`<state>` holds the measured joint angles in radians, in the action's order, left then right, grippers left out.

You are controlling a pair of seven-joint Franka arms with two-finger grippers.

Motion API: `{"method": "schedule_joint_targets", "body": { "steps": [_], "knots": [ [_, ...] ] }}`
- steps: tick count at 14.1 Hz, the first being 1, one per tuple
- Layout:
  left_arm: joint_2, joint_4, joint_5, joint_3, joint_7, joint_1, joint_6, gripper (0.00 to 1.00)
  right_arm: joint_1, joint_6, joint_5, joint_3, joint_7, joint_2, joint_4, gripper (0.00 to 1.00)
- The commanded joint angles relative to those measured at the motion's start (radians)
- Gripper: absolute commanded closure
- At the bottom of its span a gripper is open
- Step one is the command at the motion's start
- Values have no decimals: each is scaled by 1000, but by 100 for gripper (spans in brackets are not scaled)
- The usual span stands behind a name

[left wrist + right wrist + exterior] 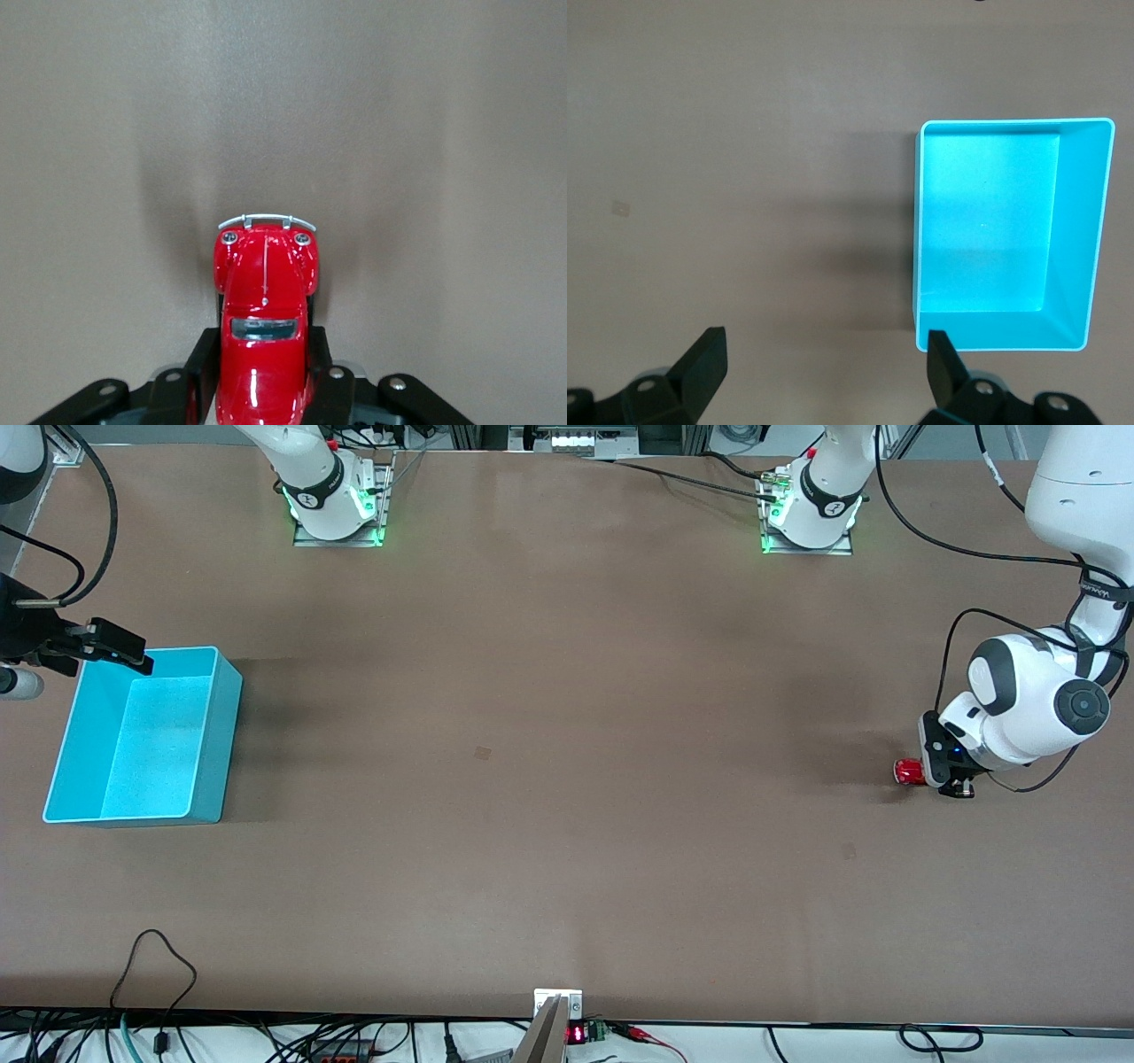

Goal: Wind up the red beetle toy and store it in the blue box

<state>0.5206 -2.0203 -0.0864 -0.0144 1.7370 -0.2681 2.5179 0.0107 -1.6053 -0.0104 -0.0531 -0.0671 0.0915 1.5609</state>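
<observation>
Left gripper [941, 778], low at the left arm's end of the table, clamps the red beetle toy [264, 332] by its flanks, nose pointing away from the wrist. Right gripper [115, 646] hangs wide open, holding nothing, over the empty blue box [1097, 248], well apart at the table's right-arm end.

Red beetle toy [262, 354]: glossy, smooth red body with bright highlights; silvery, metal-looking bumper and headlight rims. Blue box [142, 735]: light-blue plastic, smooth walls with a soft sheen, floor faintly speckled. Tabletop [567, 779]: matt brown, even surface with faint scuffs at centre frame. Left gripper [262, 394]: black matt plastic-looking fingers. Right gripper [824, 372]: matt black fingers.
</observation>
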Motion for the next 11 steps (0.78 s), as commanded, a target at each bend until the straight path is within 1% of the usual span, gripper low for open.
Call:
{"method": "schedule_joint_targets", "body": {
  "steps": [1,2,3,4,9,11],
  "knots": [
    [48,20,-13,-6,18,-10,19,82,2,-7,-13,-2,3,-15,13,0],
    [48,21,-13,-6,18,-10,19,77,3,-5,-13,-2,3,-15,13,0],
    [48,28,-13,-6,18,-10,21,52,3,-5,-13,-2,3,-15,13,0],
    [41,28,-13,-6,24,-13,25,1,3,-5,-13,-2,3,-15,13,0],
    [-23,28,-10,-30,33,-3,13,0,2,-4,-13,-2,3,-15,13,0],
    [-43,26,-10,-35,32,-3,-13,0,2,-4,-13,-2,3,-15,13,0]
  ]
}}
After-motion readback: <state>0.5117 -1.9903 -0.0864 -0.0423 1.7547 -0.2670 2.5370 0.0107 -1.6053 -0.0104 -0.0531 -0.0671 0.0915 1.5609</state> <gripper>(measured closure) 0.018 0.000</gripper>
